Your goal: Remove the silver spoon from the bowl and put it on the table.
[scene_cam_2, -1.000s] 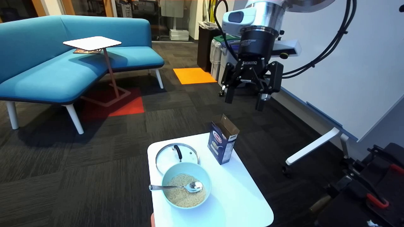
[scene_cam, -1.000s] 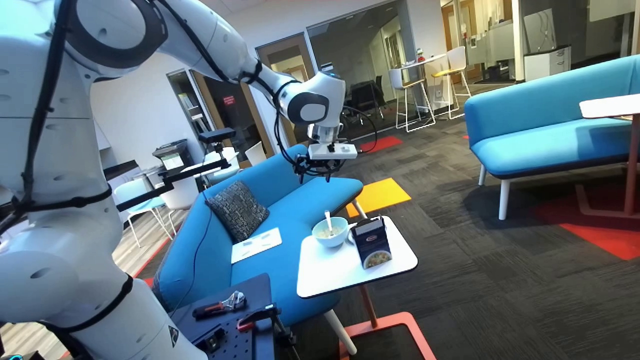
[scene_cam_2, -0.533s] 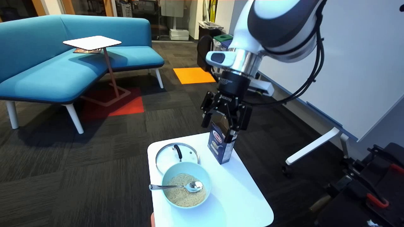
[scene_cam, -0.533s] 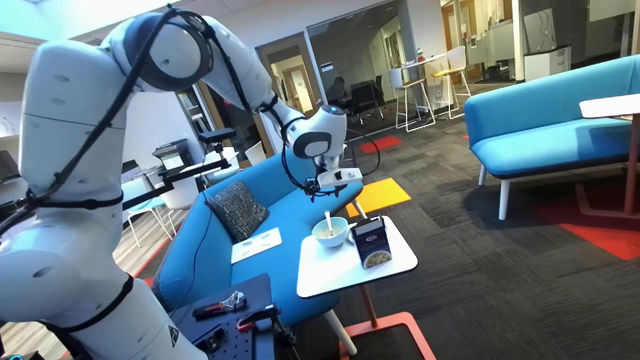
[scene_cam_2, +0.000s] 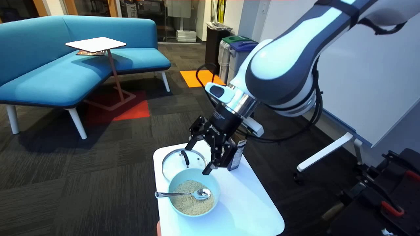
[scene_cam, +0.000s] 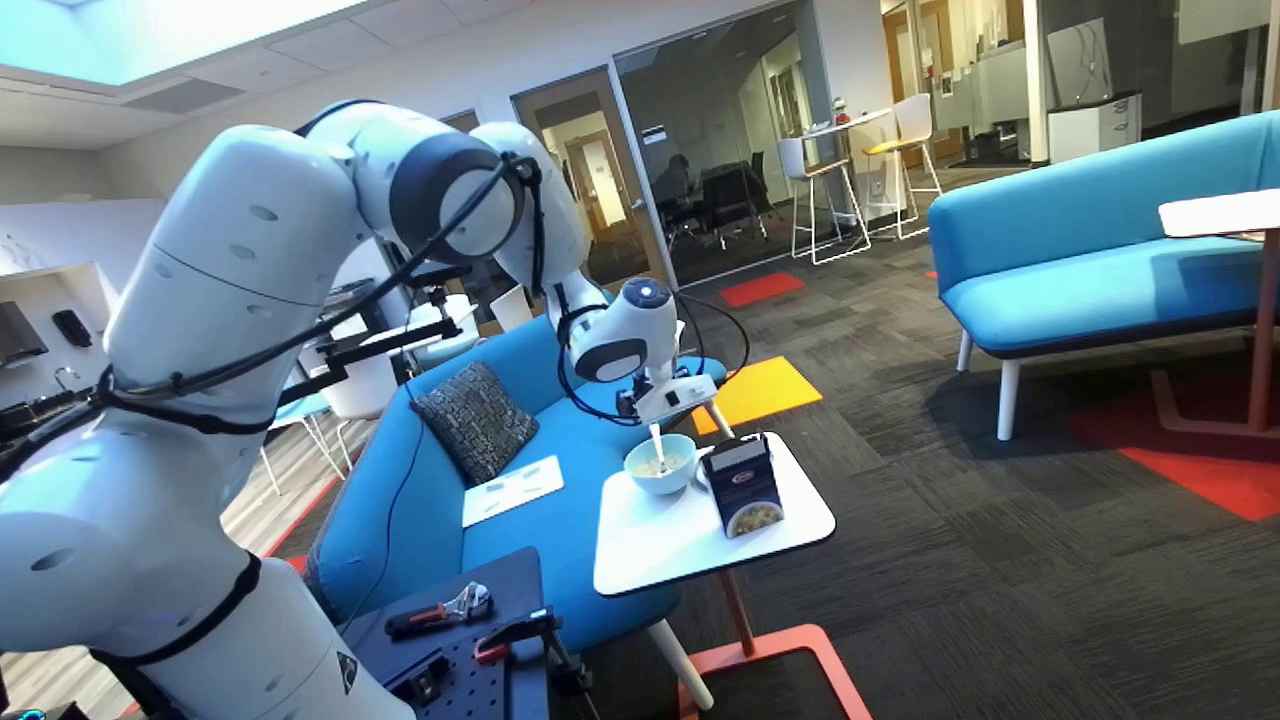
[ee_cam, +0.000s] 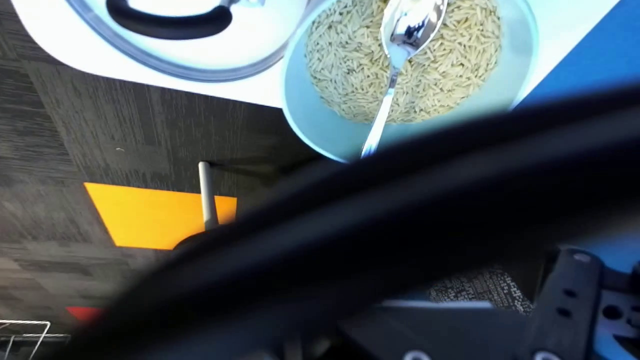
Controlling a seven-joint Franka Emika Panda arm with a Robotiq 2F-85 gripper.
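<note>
Spoon lies in bowl, jaws spread and empty nearby; grasping, lifting and placing on worktop apparently remain

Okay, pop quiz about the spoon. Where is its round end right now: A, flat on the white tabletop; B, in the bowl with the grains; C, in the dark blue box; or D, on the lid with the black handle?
B: in an exterior view, the silver spoon has its round end inside the bowl, over the pale grains, while its handle sticks out past the rim.
</note>
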